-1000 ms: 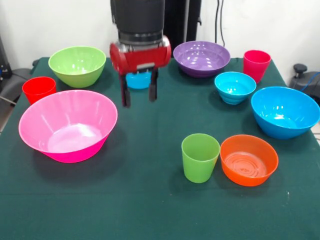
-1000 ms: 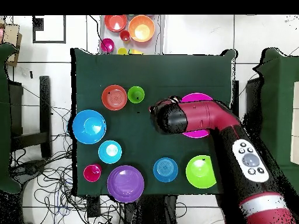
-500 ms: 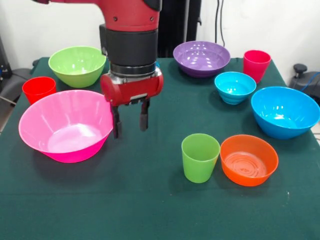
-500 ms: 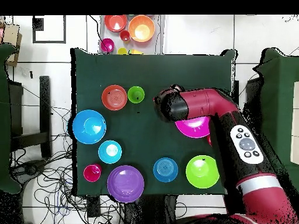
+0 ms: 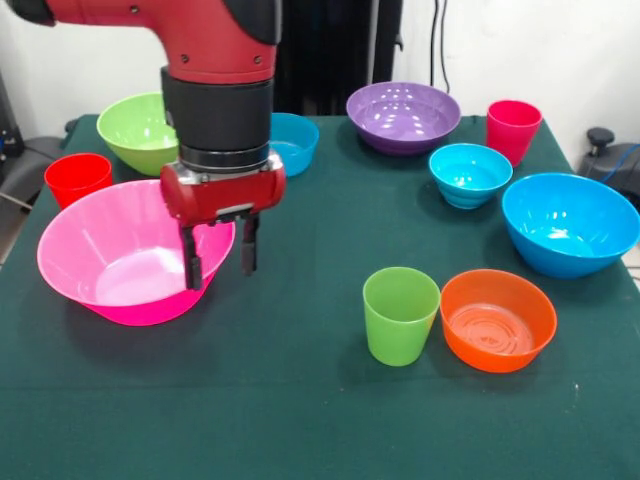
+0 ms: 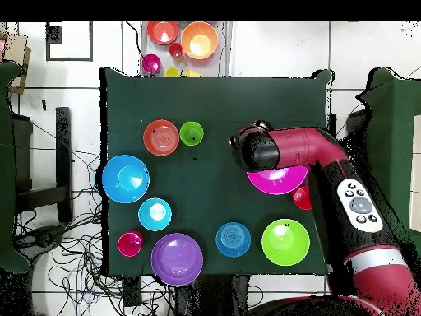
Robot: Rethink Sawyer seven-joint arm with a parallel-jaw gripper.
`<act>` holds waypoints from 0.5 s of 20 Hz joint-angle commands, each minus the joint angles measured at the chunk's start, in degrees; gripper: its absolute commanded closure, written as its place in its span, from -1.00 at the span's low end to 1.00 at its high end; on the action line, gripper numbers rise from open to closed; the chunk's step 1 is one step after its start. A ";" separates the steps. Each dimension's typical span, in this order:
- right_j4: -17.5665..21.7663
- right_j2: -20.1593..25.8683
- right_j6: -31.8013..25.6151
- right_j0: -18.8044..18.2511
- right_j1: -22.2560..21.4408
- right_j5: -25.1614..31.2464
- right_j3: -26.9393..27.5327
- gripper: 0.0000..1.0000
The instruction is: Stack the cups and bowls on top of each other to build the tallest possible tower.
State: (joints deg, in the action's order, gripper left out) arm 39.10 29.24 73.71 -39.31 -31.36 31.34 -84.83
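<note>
- The lime green cup (image 5: 400,314) stands upright on the green cloth nearest the front camera, well apart from the hot pink bowl (image 5: 120,255), with the orange bowl (image 5: 498,319) just beside it on the side away from that bowl.
- The hot pink bowl, the tower's likely base, sits empty and upright; no tower is built yet, and every cup and bowl stands separately.
- The gripper (image 5: 220,257) hangs at the hot pink bowl's rim on the side toward the lime green cup, its two fingers apart and empty: one finger appears to be over the inside of the wall, the other outside it.
- I judge the step in hand to be a pinch on that rim. To do it well, lower until the wall sits well between the fingers, close firmly, then move slowly, since a wide glossy bowl held by one edge can tip or slip.
- The red-orange cup (image 5: 76,179) stands just beyond the hot pink bowl, near its rim; dragging the bowl that way could knock it.
- Farther back from the hot pink bowl are the lime green bowl (image 5: 140,130) and a small cyan-blue bowl (image 5: 295,141), partly hidden by the arm.
- Far across from it lie the large blue bowl (image 5: 570,222), the second small cyan-blue bowl (image 5: 470,173), the purple bowl (image 5: 403,115) and the crimson-pink cup (image 5: 513,128).
</note>
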 commanded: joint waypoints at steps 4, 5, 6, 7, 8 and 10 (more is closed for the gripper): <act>3.42 -1.22 -2.81 -3.94 3.51 -1.47 -5.38 -1.00; 2.85 -0.94 -1.63 -4.29 3.43 -2.18 -6.38 -1.00; 1.90 -0.37 -0.43 -5.00 3.51 -2.89 -7.67 -1.00; 1.05 0.13 0.84 -5.63 3.35 -3.67 -8.94 -1.00; 0.13 0.80 2.11 -6.26 3.23 -4.58 -10.12 -1.00; -2.65 2.70 3.86 -7.49 2.71 -4.76 -12.25 -1.00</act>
State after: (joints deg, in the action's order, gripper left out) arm 38.51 29.27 73.71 -44.96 -29.60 30.70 -88.19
